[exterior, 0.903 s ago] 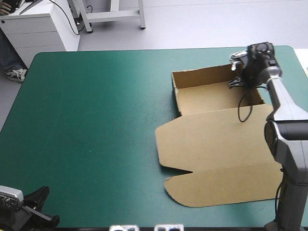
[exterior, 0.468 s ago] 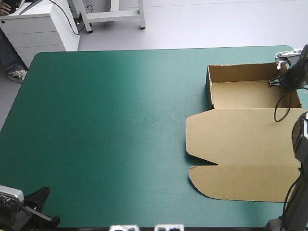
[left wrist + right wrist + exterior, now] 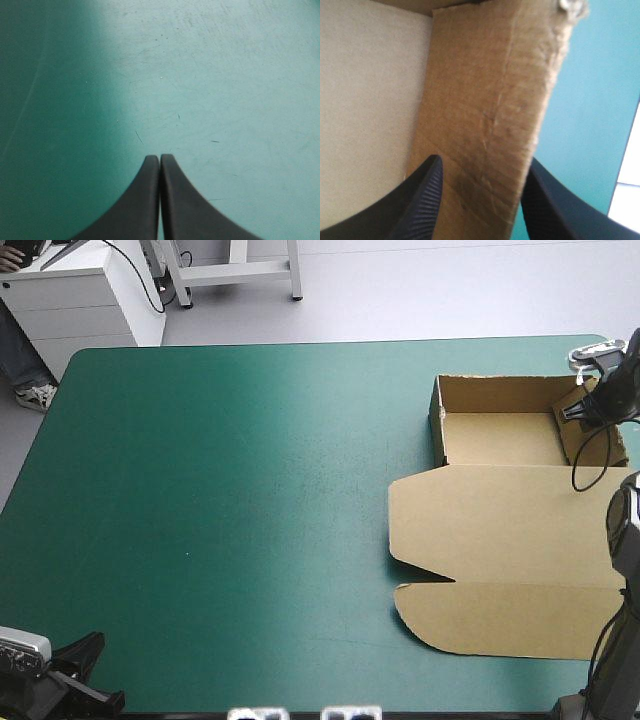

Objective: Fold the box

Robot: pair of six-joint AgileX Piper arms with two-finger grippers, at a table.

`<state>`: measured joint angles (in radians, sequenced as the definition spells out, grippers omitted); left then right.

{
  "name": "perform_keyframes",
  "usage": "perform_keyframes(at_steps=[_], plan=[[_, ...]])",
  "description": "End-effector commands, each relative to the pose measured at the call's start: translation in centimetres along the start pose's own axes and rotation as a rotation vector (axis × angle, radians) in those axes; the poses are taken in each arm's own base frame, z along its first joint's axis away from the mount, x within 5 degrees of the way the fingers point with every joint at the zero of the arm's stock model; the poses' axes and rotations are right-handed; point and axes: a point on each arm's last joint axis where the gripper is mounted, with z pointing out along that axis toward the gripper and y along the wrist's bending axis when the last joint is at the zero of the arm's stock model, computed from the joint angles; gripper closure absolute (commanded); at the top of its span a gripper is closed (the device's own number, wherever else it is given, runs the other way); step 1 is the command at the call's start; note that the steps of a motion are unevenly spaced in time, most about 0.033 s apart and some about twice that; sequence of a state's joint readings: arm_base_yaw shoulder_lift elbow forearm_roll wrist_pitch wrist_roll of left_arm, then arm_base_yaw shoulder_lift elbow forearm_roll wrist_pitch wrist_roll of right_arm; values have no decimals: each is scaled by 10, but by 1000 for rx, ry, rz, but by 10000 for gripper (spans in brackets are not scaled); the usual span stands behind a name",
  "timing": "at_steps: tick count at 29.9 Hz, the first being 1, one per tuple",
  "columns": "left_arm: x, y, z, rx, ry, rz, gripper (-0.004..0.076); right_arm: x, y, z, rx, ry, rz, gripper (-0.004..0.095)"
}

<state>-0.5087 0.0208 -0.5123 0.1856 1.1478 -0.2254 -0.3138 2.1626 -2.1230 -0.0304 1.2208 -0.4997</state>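
Box (image 3: 510, 510): I have it on the right side of the teal-green cover (image 3: 220, 500), open as a tray with its lid down flat.
Tray (image 3: 500, 438): it sits toward the far right corner of the table, with walls up on the left, far and right sides.
Lid (image 3: 505, 560): it lies flat on the cover, reaching from the tray toward the near edge, with a notch cut into its left side.
Right gripper (image 3: 485, 160): released, and I see its black fingers standing apart, astride the tray's right wall.
Right wall (image 3: 490, 90): it runs up between the two fingers, one on the tray's inner side and the other outside over the cover. I can't tell whether either finger touches the board.
Left gripper (image 3: 160, 156): clenched on nothing, fingers meeting in one point over bare cover.
Left gripper's spot: at the near left corner of the table, well apart from the box.
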Motion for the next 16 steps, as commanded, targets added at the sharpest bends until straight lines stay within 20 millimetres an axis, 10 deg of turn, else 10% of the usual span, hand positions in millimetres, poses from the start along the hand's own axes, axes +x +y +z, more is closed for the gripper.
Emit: perform_keyframes(at_steps=[1, 8, 16], plan=[[-10, -1, -3, 14, -60, -7, 732, -8, -14, -63, 88, -127, 21, 444], [-10, -1, -3, 14, -60, -7, 732, -12, -14, -147, 133, -356, 201, 512], [-10, -1, -3, 12, -61, -4, 732, 9, 26, -261, -59, -679, 183, 924]])
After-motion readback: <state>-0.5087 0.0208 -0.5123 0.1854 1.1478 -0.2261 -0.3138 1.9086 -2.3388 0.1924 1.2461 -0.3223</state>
